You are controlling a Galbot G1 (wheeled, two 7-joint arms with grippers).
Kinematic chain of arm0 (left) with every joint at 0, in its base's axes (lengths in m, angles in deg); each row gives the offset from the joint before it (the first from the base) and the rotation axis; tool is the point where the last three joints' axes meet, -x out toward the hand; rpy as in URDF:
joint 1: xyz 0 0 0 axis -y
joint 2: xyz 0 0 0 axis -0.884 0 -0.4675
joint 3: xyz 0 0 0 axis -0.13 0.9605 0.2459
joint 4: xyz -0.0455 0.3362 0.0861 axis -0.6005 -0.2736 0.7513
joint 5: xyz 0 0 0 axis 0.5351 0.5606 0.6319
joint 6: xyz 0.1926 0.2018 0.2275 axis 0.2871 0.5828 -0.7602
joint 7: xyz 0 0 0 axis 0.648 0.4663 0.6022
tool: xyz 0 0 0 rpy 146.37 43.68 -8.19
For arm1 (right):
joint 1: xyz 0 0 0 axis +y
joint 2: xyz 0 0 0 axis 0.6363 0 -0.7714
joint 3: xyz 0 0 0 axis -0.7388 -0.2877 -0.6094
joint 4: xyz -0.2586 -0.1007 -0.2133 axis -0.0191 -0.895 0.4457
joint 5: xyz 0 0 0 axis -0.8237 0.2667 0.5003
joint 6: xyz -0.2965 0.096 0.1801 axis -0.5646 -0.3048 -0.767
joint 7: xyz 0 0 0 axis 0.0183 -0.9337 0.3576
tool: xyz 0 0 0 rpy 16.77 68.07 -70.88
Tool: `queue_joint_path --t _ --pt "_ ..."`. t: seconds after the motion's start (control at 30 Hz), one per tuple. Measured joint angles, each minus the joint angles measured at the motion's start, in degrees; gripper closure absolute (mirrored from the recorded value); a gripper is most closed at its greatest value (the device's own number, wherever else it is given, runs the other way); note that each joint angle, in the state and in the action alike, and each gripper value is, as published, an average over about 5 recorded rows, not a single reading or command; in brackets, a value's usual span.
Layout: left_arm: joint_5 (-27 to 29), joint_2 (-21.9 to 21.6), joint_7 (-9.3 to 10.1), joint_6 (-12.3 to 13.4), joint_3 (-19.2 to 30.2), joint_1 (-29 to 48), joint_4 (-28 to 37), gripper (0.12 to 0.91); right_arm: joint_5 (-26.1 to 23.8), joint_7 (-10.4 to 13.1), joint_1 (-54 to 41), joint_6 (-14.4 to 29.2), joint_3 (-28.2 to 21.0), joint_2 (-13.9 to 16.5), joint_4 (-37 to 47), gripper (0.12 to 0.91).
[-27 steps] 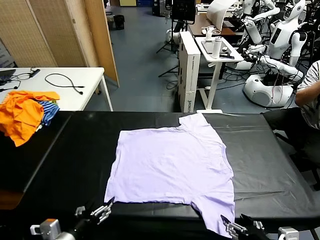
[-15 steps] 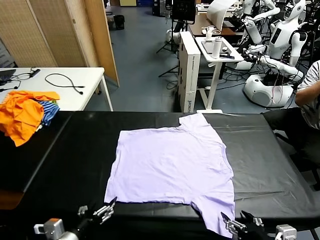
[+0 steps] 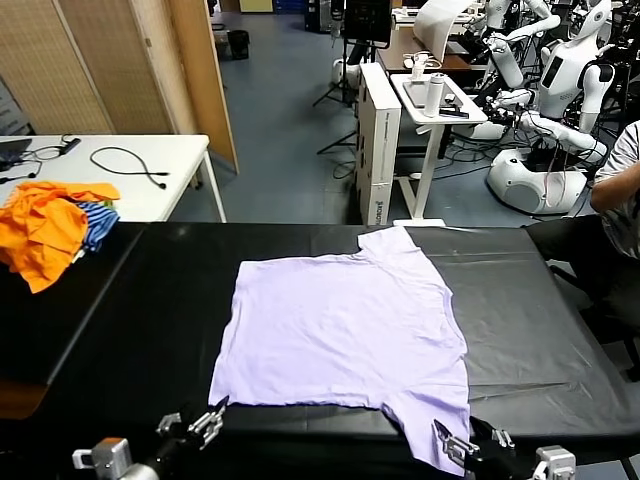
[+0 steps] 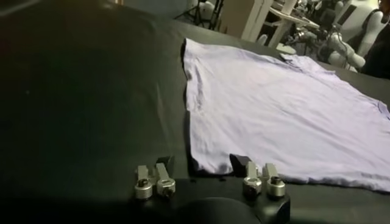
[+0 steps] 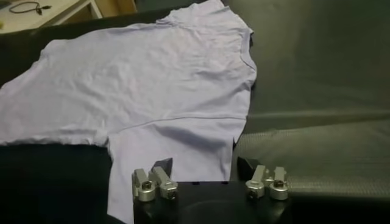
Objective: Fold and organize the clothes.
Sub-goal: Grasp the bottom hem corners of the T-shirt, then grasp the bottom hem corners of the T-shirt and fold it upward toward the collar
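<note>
A black table (image 3: pixel 130 320) carried the lavender T-shirt (image 3: pixel 345 330), spread flat at its middle. The left gripper (image 3: pixel 207 422) hovered, jaws spread, at the shirt's near left corner; the right gripper (image 3: pixel 455 447), jaws likewise spread and empty, hung over the near sleeve (image 5: pixel 173 152).

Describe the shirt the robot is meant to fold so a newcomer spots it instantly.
Start at the long black table that fills the foreground. Spread flat across its middle lies the pale lavender T-shirt, short-sleeved, with one sleeve hanging toward the near edge. It is the only garment laid out flat; the orange clothes are bunched in a heap at the table's far left end.
</note>
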Motion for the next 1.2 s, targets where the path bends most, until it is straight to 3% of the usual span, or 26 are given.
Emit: queue_joint_path --t 0.1,0.17,0.23,0.63,0.77,0.93,1.2 --pt "0.12 0.09 -0.03 -0.12 0.15 -0.02 0.1 0.786 -0.36 0.21 0.63 0.08 0.12 -0.17 -0.72 0.72" --pt "0.13 0.07 -0.06 -0.19 0.19 -0.07 0.1 0.86 -0.71 0.74 1.1 0.08 0.23 -0.25 -1.44 0.815" --pt "0.14 0.0 -0.12 -0.22 0.18 -0.19 0.0 0.881 -0.97 1.6 1.64 -0.03 0.36 -0.37 -2.31 0.877" --pt "1.18 -0.74 0.3 0.17 -0.95 -2.2 -1.97 0.886 -1.35 5.76 6.24 -2.91 0.28 -1.82 -8.43 0.885" --pt "0.62 -1.55 0.37 0.5 -2.42 -4.04 -3.56 0.886 -1.12 5.52 6.46 -2.66 0.98 -2.03 -9.8 0.885" --pt "-0.56 -2.45 0.47 1.06 -4.41 -6.46 -5.5 0.886 0.05 3.43 4.47 -1.74 2.54 -1.56 -9.46 0.885" --pt "-1.61 -0.53 0.15 2.94 -4.16 -4.94 -7.27 0.886 3.85 2.99 -5.27 -0.39 2.93 0.48 -5.26 0.885"
